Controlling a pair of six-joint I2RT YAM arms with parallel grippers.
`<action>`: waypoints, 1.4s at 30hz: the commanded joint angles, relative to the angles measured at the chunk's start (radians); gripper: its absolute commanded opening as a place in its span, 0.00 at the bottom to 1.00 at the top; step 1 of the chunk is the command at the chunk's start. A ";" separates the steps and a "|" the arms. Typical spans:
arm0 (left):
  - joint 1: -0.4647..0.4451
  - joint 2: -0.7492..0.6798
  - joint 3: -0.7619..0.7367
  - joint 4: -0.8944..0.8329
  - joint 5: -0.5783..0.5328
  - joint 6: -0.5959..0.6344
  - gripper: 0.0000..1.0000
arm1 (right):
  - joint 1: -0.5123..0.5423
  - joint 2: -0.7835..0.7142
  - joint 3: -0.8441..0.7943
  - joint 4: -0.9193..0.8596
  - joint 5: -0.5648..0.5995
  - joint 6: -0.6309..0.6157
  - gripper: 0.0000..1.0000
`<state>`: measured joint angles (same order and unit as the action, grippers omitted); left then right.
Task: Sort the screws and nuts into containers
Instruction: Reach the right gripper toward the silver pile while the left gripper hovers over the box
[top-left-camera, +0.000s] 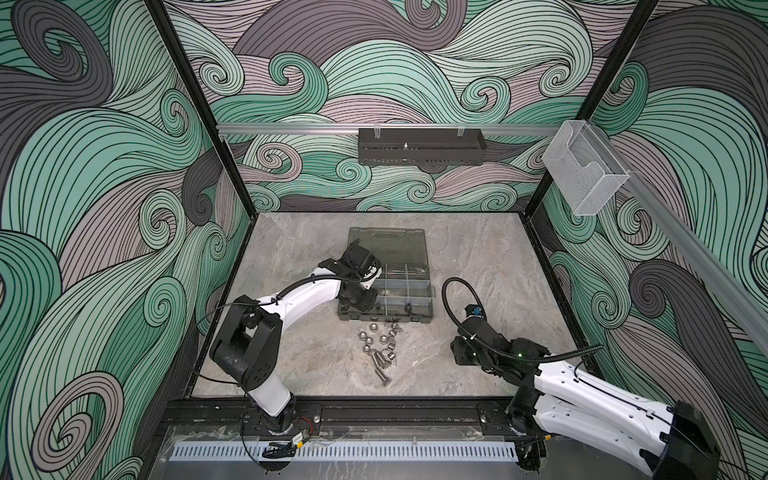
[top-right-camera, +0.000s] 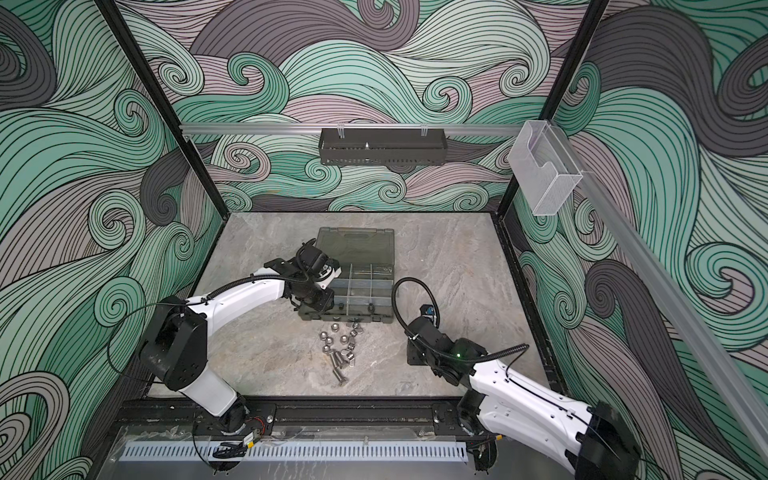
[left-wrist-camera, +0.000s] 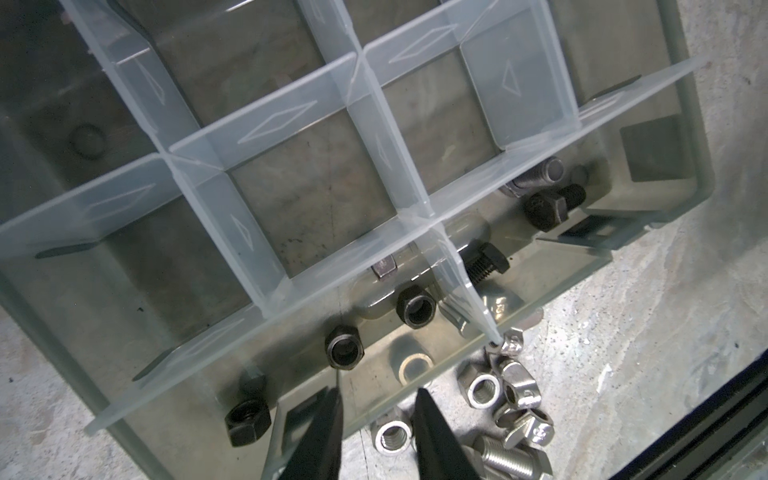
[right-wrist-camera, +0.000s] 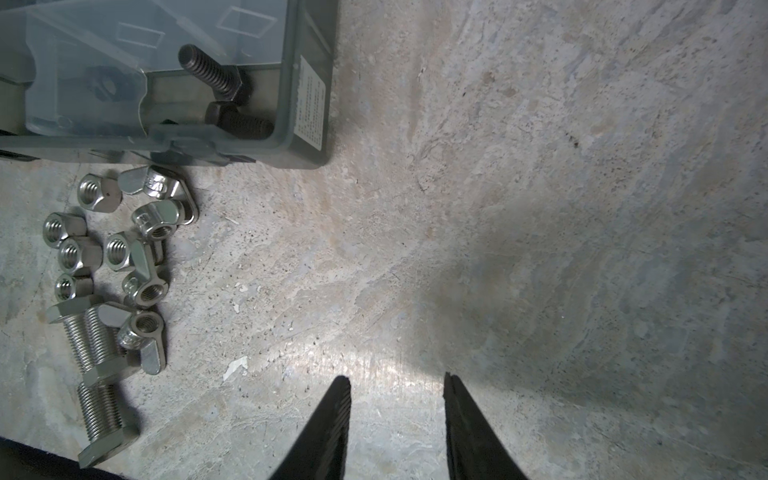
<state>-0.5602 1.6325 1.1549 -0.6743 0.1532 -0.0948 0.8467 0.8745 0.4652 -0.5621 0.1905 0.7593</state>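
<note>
The containers are clear-divided compartments in a smoky-grey case, seen in both top views mid-table. Black nuts and black screws lie in separate front-row compartments. Silver nuts and silver screws lie loose on the table in front of the case. My left gripper hovers open over the case's front edge, holding nothing. My right gripper stands open over bare table, to the right of the loose nuts and screws.
The case's lid lies open flat behind it. A black perforated tray hangs on the back wall, and a white mesh box on the right rail. A black rail borders the table's front edge. Wing nuts mix with the loose pile.
</note>
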 joint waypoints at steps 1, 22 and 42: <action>0.005 -0.029 0.003 0.003 0.017 -0.006 0.33 | -0.005 0.029 0.036 0.026 -0.016 -0.009 0.39; 0.006 -0.056 0.005 0.009 0.023 -0.012 0.34 | 0.101 0.381 0.214 0.159 -0.062 -0.048 0.37; 0.057 -0.092 -0.006 0.012 -0.006 -0.020 0.34 | 0.221 0.648 0.416 0.197 -0.126 -0.107 0.35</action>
<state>-0.5220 1.5757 1.1549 -0.6643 0.1608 -0.1051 1.0611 1.4921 0.8494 -0.3653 0.0818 0.6777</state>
